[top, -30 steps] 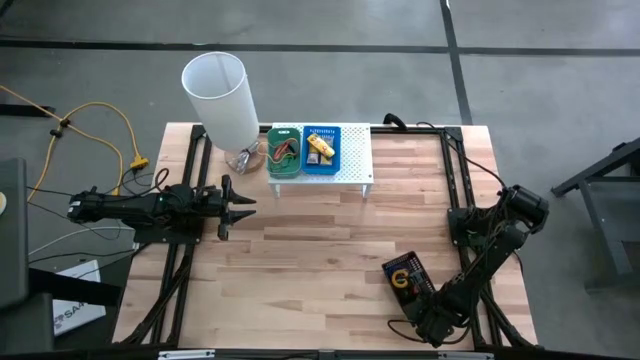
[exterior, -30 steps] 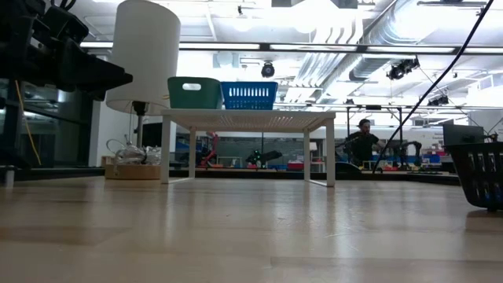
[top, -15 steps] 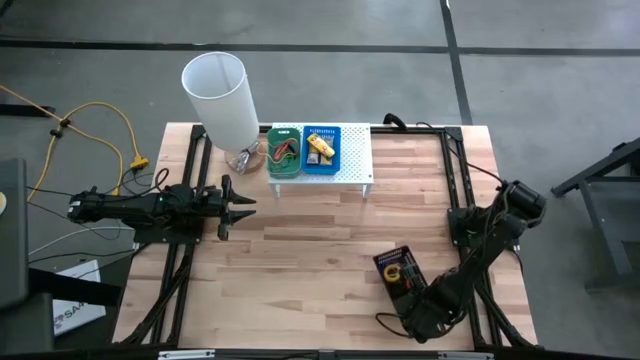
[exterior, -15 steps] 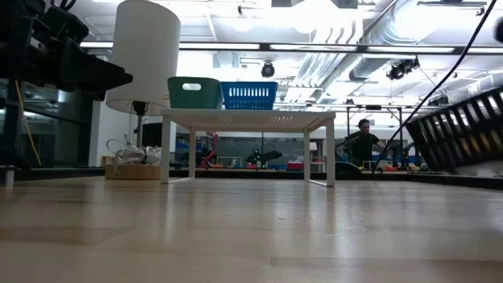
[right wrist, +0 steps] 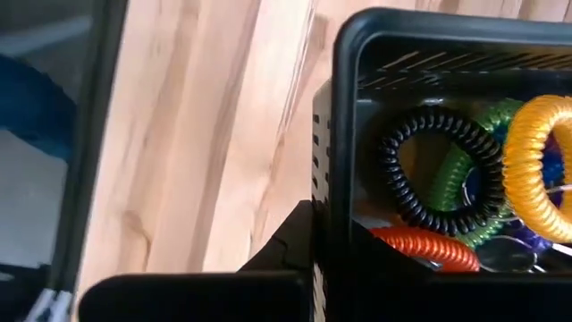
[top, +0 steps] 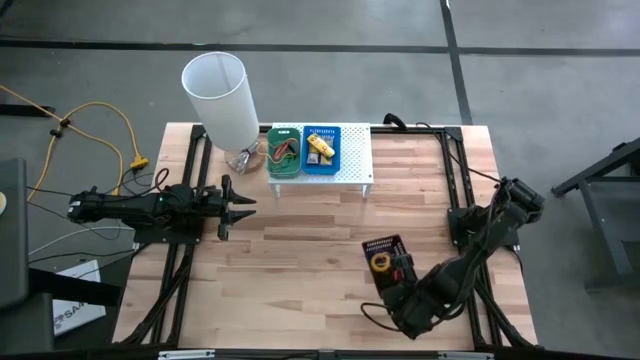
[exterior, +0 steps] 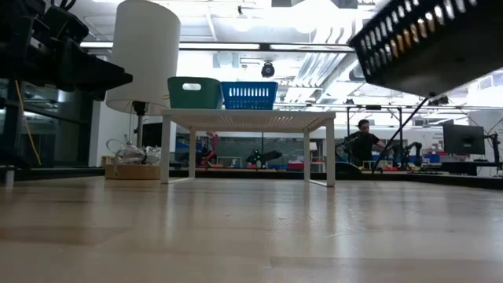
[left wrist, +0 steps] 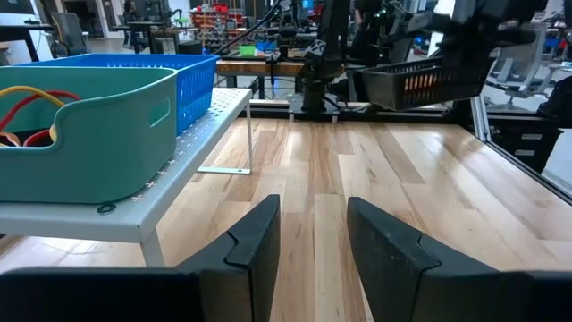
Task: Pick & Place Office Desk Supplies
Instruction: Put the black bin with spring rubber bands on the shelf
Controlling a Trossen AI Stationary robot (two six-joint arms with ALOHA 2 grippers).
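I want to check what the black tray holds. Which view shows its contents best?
The right wrist view: the black tray shows coiled rings inside. The high view shows it small, the low view only its underside, the left wrist view its side.

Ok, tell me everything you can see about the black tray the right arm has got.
The black tray is a small rectangular basket of dark plastic, its walls slotted like mesh. It holds coiled rings: black, green, orange-red and yellow, with something purple beneath. The right pincer is shut on one wall and holds it lifted clear of the wooden table, tilted in the low view. It hangs over the table's front right part, apart from the white shelf.
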